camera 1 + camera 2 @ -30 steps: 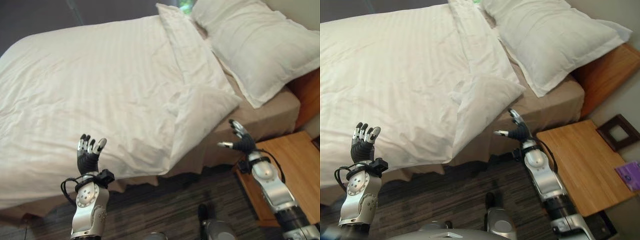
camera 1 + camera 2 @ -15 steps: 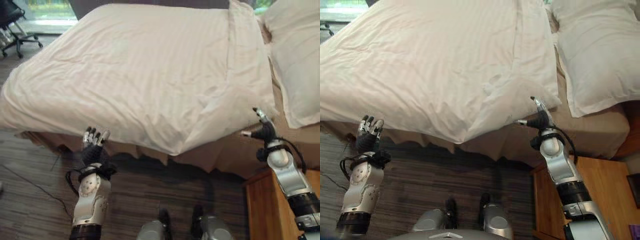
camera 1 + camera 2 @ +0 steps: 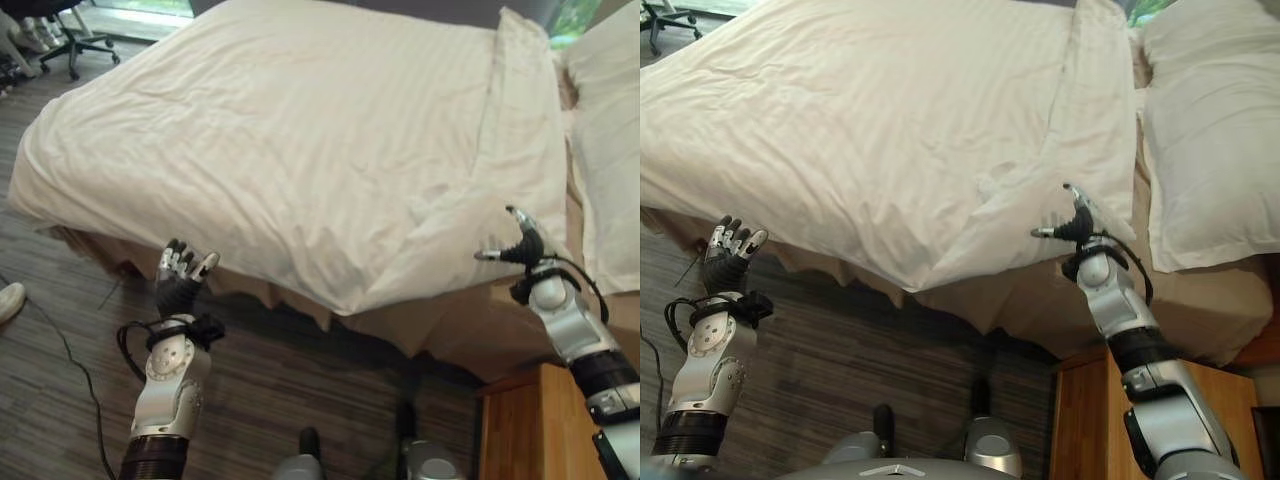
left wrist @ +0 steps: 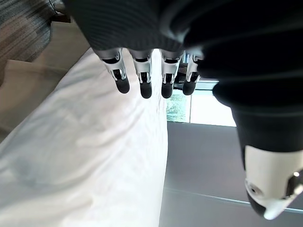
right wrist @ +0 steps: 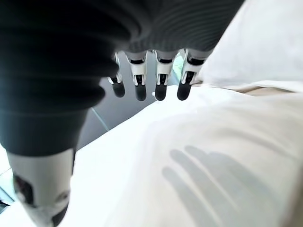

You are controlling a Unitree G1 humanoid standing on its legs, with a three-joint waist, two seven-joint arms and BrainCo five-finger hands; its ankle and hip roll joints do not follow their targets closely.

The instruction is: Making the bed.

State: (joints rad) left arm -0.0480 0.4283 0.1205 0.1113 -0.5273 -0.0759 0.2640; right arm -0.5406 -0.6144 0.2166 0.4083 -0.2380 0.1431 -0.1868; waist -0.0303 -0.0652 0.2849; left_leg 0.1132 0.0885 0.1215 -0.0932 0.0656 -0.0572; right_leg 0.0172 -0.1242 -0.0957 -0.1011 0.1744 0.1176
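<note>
Fingers of both hands were straight and spread, holding nothing: the left hand [image 3: 178,287] hovered by the bed's near edge below the white duvet [image 3: 300,140], and the right hand [image 3: 519,244] hung just beside the duvet's folded-back corner [image 3: 1040,215], near the pillow [image 3: 1215,130]. The duvet lay across the bed, rumpled along the near side. To do this step well, I judged, the right hand should pinch that corner and draw it flat toward the pillow while the left smoothed the edge.

R hand [image 3: 522,247] now closer to duvet [image 3: 300,150] edge
</note>
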